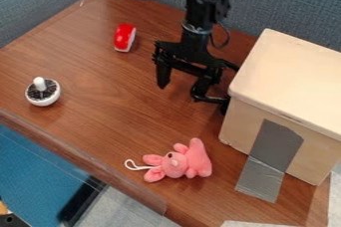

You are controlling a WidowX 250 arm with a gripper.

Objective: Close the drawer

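Spread pincer [180, 90] over the table [100, 131], near the box [293, 81], well back from the front edge

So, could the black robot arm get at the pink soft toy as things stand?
Probably yes: the gripper hangs open, only the box's black handle stands between it and the pink toy, and the beige box sits to one side.

A brown wood-grain table [86, 131] fills the corner between two grey-blue, fabric-textured walls [286, 2]. Below its near edge lie a blue surface [33, 171] and pale grey floor [126, 213]. Soft light glosses the tabletop.
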